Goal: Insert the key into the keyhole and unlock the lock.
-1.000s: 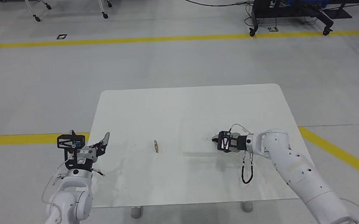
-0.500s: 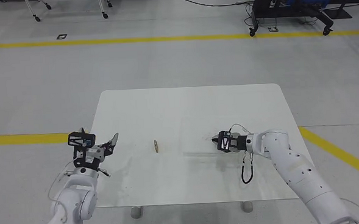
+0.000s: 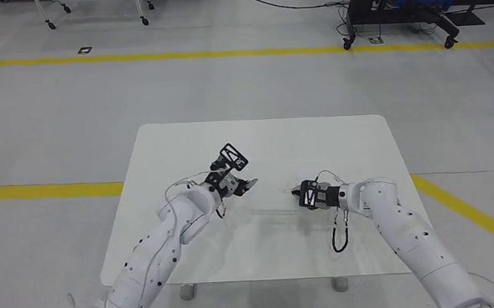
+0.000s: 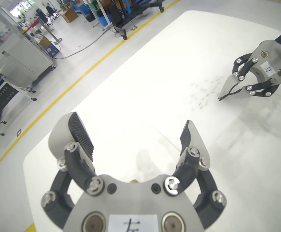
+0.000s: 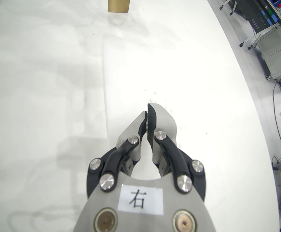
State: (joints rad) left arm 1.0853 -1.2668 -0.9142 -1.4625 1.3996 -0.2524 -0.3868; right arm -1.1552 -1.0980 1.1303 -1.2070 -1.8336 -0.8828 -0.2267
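Left wrist view: left jaws are held wide open, ribbed pads point(image 4: 80, 134) well apart, with nothing gripped between them. A sliver of the brass lock point(image 4: 134, 181) is seen just under the jaw base, on the white worktop point(image 4: 153, 77).

Right wrist view: right jaws are closed, pads point(image 5: 151, 123) pressed together; whether anything thin is pinched cannot be told. The lock point(image 5: 118, 6) is seen well ahead of the tips, at the frame edge.

Top view: both jaws are placed near mid-worktop, facing each other, apart. The left arm point(image 3: 184, 229) is stretched diagonally over the near left part; the right arm point(image 3: 393, 218) is laid in from the right side. A black cable point(image 3: 339, 233) is looped beside the right wrist. Yellow floor lines point(image 3: 225, 52) are noted beyond the worktop.
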